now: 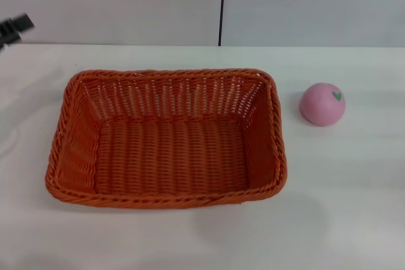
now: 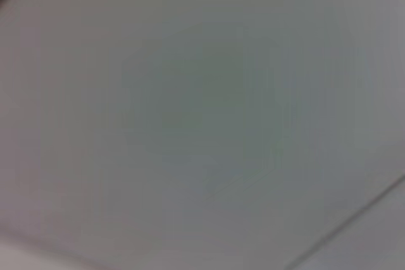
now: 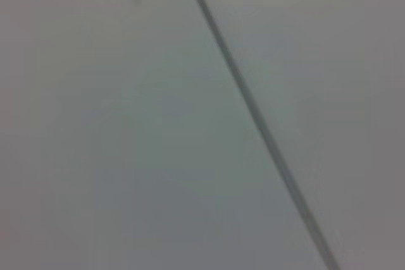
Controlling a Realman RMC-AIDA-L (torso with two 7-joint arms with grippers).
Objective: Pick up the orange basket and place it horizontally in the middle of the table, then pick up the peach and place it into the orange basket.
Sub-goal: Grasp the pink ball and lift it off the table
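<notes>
Basket set lengthwise across mid-table, peach waiting outside it on my right.

Head view: I see the orange basket empty, long axis left-to-right on the table; the peach, smooth pink with a green leaf mark, sits just beside its right end, so the right arm looks nearer. A dark part, probably my left gripper, shows far left; grip state I cannot tell. Both wrist views show only blank grey surface; the right gripper is unseen.

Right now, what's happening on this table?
Nothing is being held. The orange basket sits lengthwise near the middle of the white table, empty. The peach rests on the table to the robot's right of it, apart from the rim. A dark piece of the left arm shows at the far left edge; the right arm is out of view.
</notes>
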